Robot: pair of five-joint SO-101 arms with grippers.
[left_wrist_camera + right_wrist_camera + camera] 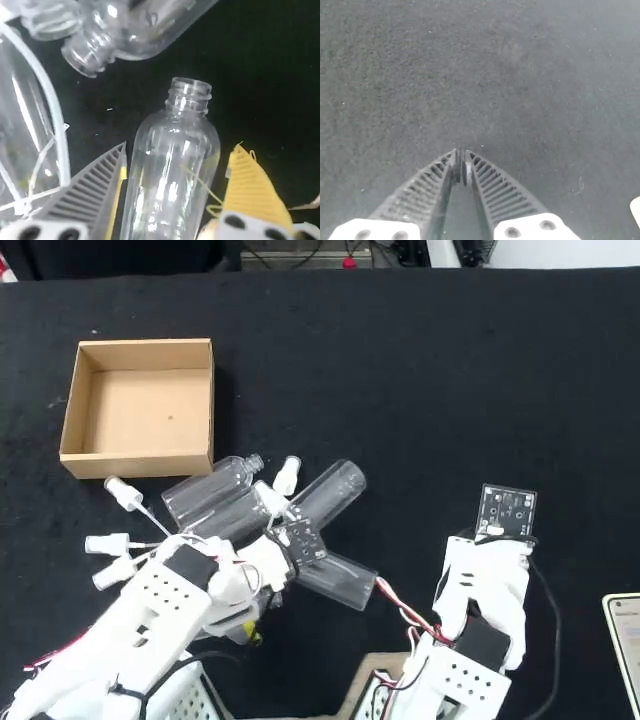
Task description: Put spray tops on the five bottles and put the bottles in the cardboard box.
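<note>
Several clear bottles lie in a heap mid-table: one near the box, one crossing it, one nearest the arms. White spray tops with thin tubes lie left of the heap, and two more rest on it. The cardboard box stands empty at the back left. My left gripper is open, its fingers either side of a topless bottle lying on the cloth. My right gripper is shut on nothing, low over bare black cloth at the front right.
The table is covered in black cloth, bare across the back and right. A flat white device lies at the right edge. White perforated arm mounts sit at the front edge.
</note>
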